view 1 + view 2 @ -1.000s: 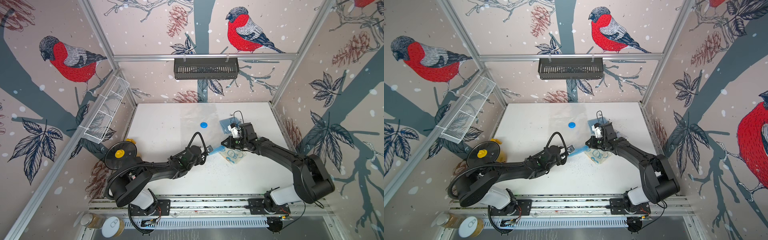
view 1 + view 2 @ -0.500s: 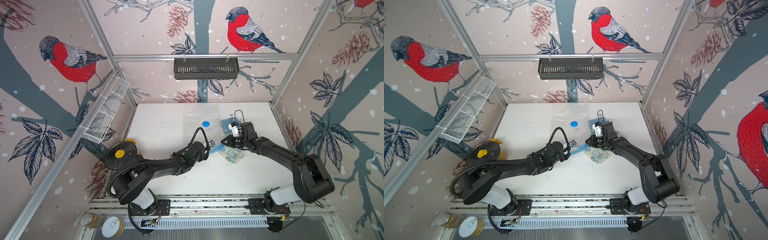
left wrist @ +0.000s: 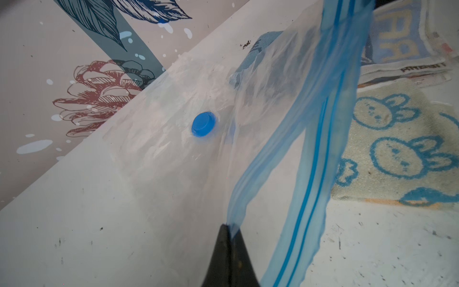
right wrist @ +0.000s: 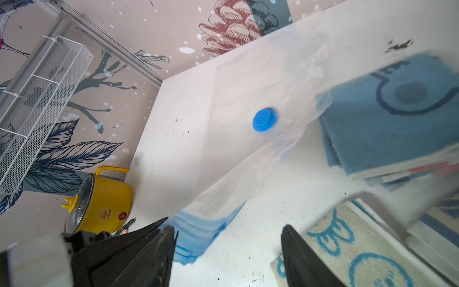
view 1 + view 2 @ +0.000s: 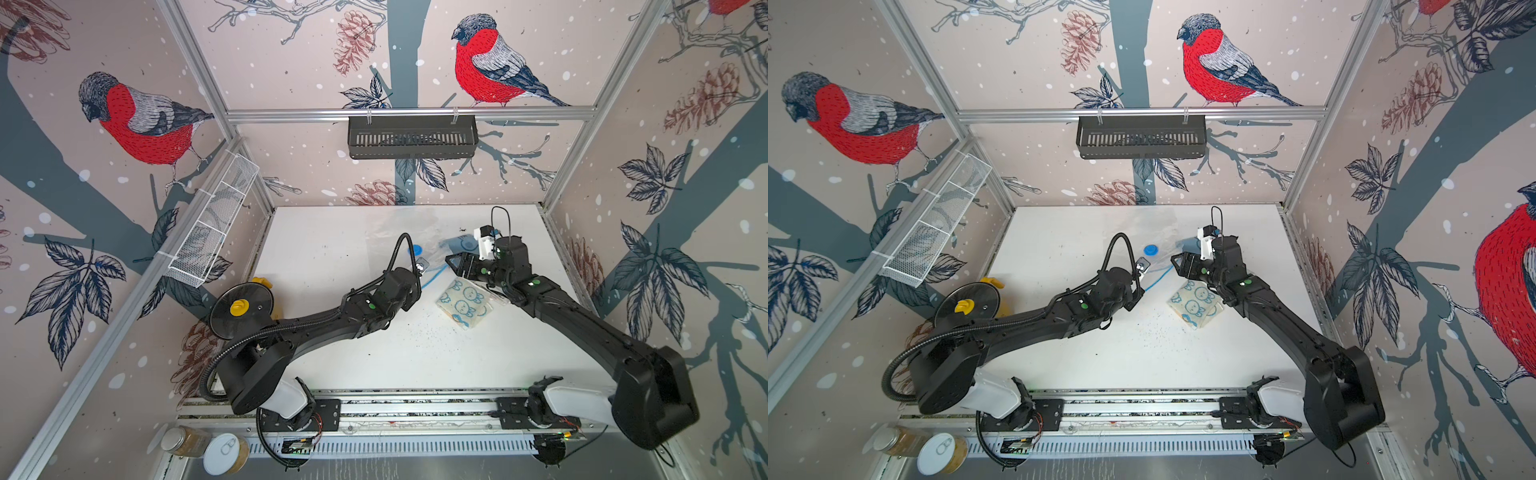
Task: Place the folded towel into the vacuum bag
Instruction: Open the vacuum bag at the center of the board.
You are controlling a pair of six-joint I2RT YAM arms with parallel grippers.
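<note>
Clenched on the blue zip strip (image 3: 310,149), the left pincer (image 3: 229,228) props the vacuum bag (image 3: 159,139) open, seemingly so the released right pincer (image 4: 227,231) can fetch the folded towel (image 5: 463,305).

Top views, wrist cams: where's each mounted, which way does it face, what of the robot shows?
Top views: overhead near the arm bases, looking down at the table; left arm and right arm show whole.
Left wrist: on the left arm, looking along shut left jaws pinching the vacuum bag's zip strip.
Right wrist: on the right arm, looking between open right jaws toward the bag.
Shared: both wrist views show the valve cap and bunny towel.
</note>
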